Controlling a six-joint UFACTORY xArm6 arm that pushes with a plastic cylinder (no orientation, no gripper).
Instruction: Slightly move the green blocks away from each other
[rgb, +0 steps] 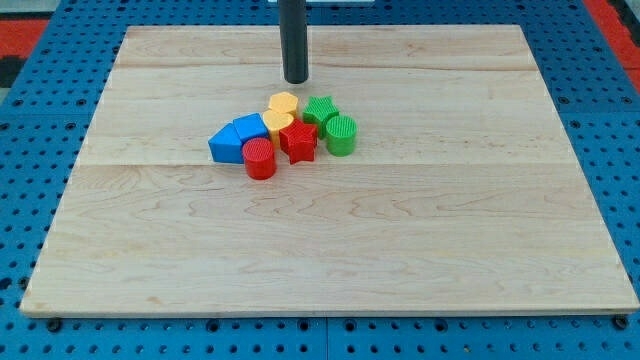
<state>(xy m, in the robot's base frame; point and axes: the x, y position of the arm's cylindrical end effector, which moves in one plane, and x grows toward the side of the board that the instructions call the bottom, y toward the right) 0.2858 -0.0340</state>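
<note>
Green star (320, 108) and green cylinder (341, 135) touch within the cluster. My tip (296, 80) stands just above them toward the view's top, holding nothing.

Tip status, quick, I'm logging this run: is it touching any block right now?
My tip: touching nothing, just toward the view's top from the yellow block and green star.
</note>
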